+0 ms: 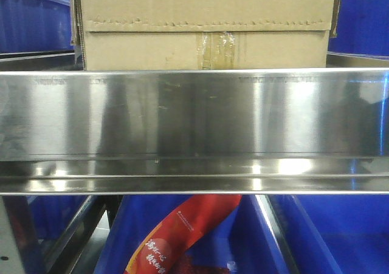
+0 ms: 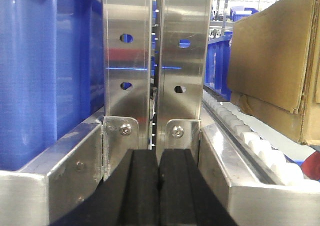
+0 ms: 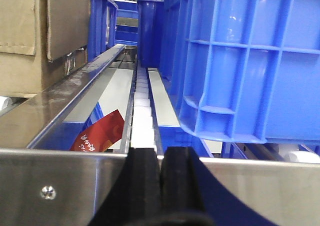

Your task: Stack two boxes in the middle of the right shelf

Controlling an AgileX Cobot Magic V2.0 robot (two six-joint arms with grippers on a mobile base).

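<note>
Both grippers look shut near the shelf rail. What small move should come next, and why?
Probably open both: the left gripper and right gripper have fingers pressed together and hold nothing, while the box sits on the shelf between them.

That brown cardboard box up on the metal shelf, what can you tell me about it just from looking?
The cardboard box is a large, plain brown corrugated carton, a bit wrinkled. A ragged flap edge runs across its front, with shiny clear tape over the centre joint below it. It sits upright on the steel shelf, behind the broad shiny front rail, its top out of view. Blue plastic bins flank it on both sides. In the wrist views neither gripper touches it.
</note>
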